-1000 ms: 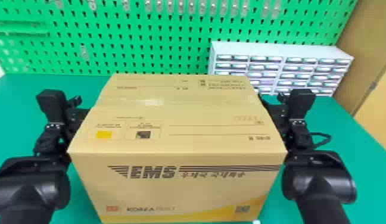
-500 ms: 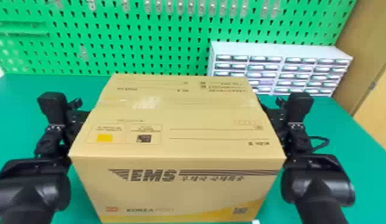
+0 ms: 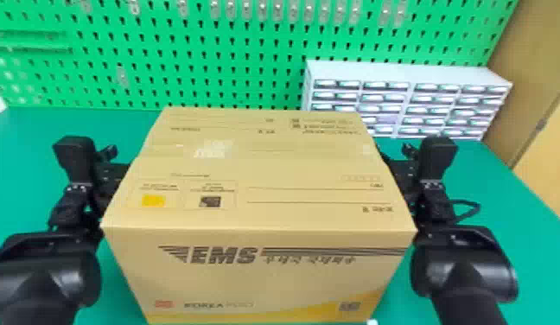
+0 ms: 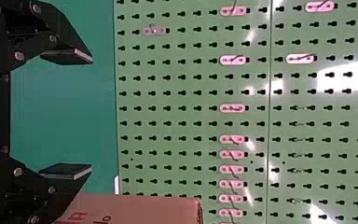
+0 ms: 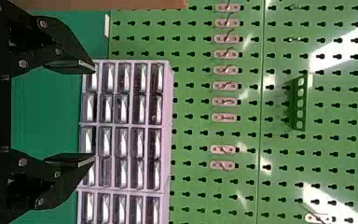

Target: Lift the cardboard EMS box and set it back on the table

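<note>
Seeing EMS box point(image 3: 257, 181) squeezed between left gripper point(image 4: 91, 114) and right gripper point(image 5: 94, 113), at table point(image 3: 508, 194) | dipping slightly, with both grippers, versus a second ago (can't tell if touching down) | likely entering set-down | keeping fingers point(image 4: 65, 172) spread on both, pinching nothing

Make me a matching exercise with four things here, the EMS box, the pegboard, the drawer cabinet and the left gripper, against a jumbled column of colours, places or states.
1. EMS box
2. Pegboard
3. Drawer cabinet
4. Left gripper

A. Pale, at the back right
B. Open, beside the box
C. Tan, with yellow low on its front
D. Green, upright at the back

Pairs: 1-C, 2-D, 3-A, 4-B
</note>
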Robot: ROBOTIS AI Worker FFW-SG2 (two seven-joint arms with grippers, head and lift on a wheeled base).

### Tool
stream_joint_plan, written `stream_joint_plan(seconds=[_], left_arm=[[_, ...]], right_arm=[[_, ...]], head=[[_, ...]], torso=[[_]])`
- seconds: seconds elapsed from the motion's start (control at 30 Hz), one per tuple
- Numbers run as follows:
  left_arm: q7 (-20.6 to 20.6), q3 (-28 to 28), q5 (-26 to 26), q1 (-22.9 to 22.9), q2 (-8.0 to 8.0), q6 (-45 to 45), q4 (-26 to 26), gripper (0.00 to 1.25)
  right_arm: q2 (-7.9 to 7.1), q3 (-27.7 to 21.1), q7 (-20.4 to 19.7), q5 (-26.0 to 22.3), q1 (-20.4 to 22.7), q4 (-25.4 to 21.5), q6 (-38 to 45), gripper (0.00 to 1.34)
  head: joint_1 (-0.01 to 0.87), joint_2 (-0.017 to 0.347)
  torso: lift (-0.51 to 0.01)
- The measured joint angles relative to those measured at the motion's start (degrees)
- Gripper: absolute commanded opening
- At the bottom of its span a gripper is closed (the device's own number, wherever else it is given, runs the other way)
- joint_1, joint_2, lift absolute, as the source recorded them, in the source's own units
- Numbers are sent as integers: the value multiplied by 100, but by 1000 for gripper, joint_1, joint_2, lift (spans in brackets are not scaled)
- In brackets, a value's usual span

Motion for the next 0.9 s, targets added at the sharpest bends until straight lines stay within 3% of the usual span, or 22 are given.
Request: stream_joint_plan(seconds=[0.9], left_arm=[[-213,540,-174,40,5,-55,-6,819]], right_arm=[[-230,-637,-1,15,290,-358,23,759]], head=[[678,-17]], torso=[[-91]])
